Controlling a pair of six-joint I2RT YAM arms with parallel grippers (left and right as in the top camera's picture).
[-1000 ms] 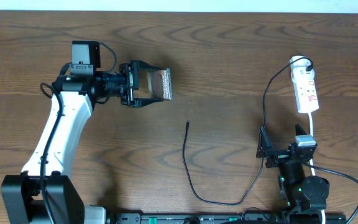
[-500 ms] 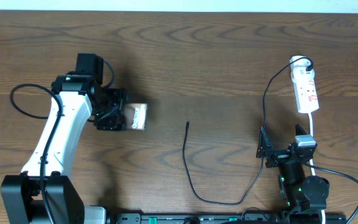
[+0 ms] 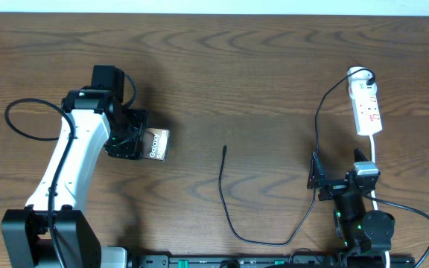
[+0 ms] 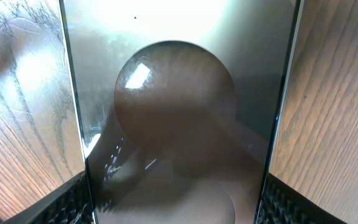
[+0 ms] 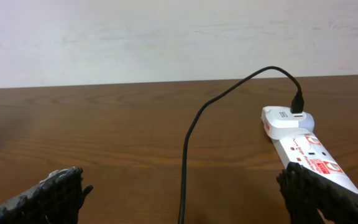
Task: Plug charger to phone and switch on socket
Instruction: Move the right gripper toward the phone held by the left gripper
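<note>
My left gripper (image 3: pixel 141 141) is shut on the phone (image 3: pixel 157 144), a dark slab with white "Galaxy" text, held low over the left part of the table. In the left wrist view the phone's glossy screen (image 4: pixel 179 93) fills the frame between my fingers (image 4: pixel 176 208). The charger's slim black tip (image 3: pixel 225 148) lies free mid-table; its cable (image 5: pixel 188 143) loops back to a white plug on the socket (image 3: pixel 366 104), a white power strip with red marks at the far right, also in the right wrist view (image 5: pixel 309 155). My right gripper (image 3: pixel 341 179) is open and empty, with the cable running below it.
The white power-strip cord (image 3: pixel 373 152) runs down past my right arm. A pale wall (image 5: pixel 166 37) stands behind the table's far edge. The wooden table (image 3: pixel 259 67) is bare between phone and charger tip.
My left gripper has carried the phone from up and right down and to the left, lowering it toward the table. The right arm, the charger and the socket have not moved.
</note>
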